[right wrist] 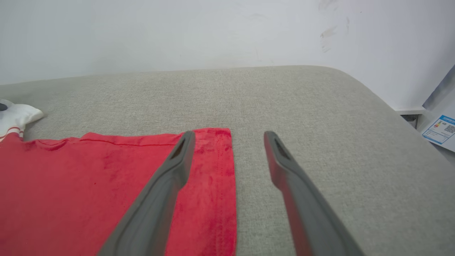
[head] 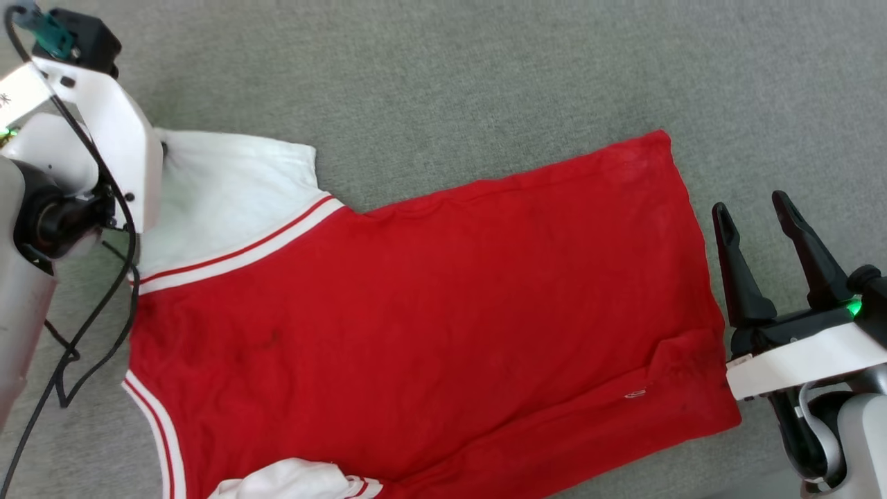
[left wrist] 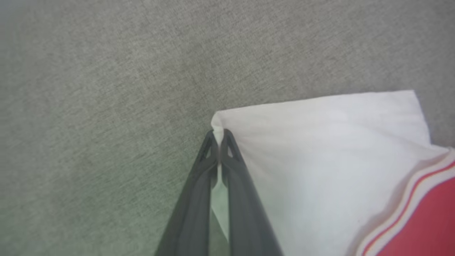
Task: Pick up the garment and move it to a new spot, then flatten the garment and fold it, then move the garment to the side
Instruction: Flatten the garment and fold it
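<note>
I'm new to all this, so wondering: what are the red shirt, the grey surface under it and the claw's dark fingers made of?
Shirt: thin, soft fabric, matte; it creases and lies limp.
Surface: woven upholstery cloth, probably padded; coarse weave, rounded edge.
Fingers: likely moulded plastic or rubber; smooth, dull, with cut-out tips.

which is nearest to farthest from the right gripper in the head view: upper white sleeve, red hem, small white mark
1. Hem, just left of the right gripper.
2. Mark, lower down on the garment, near that hem.
3. Sleeve, far left.
</note>
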Tool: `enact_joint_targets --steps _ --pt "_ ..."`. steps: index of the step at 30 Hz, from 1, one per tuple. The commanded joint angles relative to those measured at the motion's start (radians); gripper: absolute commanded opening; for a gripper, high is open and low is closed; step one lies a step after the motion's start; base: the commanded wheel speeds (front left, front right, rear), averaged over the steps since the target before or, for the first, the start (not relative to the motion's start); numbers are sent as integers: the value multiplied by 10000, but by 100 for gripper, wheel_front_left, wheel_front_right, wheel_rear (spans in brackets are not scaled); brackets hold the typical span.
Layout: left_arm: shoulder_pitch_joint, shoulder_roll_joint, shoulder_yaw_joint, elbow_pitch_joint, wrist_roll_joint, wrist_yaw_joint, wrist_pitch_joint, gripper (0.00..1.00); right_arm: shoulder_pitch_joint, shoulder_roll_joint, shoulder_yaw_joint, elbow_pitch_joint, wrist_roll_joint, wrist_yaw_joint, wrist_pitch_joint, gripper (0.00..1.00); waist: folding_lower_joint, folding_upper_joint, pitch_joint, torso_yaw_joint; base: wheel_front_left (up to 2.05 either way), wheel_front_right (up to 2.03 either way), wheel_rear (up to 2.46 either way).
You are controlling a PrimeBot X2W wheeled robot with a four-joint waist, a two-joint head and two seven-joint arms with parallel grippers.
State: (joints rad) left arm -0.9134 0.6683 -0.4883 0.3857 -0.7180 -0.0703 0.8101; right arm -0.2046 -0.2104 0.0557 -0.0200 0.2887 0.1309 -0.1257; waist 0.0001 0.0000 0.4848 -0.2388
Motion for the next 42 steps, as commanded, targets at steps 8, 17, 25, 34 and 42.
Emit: enact_joint_targets --steps 8,17,25,34,42 --pt "552 -135 -68 -469 34 -345 -1533 0 -193 -1263 534 -134 -26 -4 1738 100 -1 0 -1141 753 0 0 0" --pt "1496 39 -412 -2626 -102 -510 -2527 0 -838 -3178 1176 -150 974 -6 5305 100 -1 0 -1798 1732 0 0 0" --pt "2582 505 -301 -5763 -181 -92 -2706 0 -2148 -4079 1011 536 1463 -6 9009 100 -1 0 -1452 2736 0 0 0" --pt "3031 540 -555 -7326 85 187 -2674 0 -3049 -4103 1102 1743 1580 -6 10063 100 -1 0 -900 3366 0 0 0" --pt "3168 428 -688 -7570 119 175 -2885 0 -3136 -3918 1771 2758 1565 -5 9933 100 -1 0 -613 3654 0 0 0"
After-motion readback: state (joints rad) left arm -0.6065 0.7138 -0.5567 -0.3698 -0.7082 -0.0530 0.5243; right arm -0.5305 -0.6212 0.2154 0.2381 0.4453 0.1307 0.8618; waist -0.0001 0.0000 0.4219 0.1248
